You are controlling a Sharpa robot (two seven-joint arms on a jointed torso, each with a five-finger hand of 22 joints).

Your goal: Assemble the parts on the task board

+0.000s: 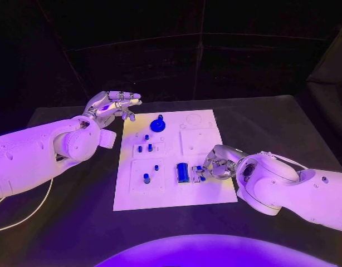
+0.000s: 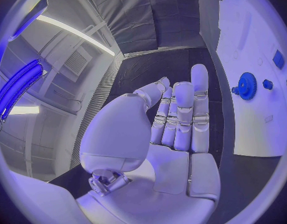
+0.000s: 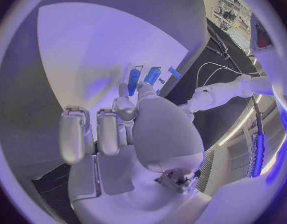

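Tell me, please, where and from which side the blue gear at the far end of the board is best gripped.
Probably by its toothed rim, from above: the blue gear lies flat on the task board, so only its edge offers opposing faces. The left hand, hovering beside that end and holding nothing, seems nearest.

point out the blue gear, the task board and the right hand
blue gear [image 1: 157, 125], head view, on its round face
task board [image 1: 199, 142], head view, on a bare white patch
right hand [image 1: 214, 165], head view, on the middle of the hand

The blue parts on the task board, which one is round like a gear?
The blue gear at the far end of the task board, nearest the left robot hand. It is a toothed disc; the other blue pieces are small pegs and blocks.
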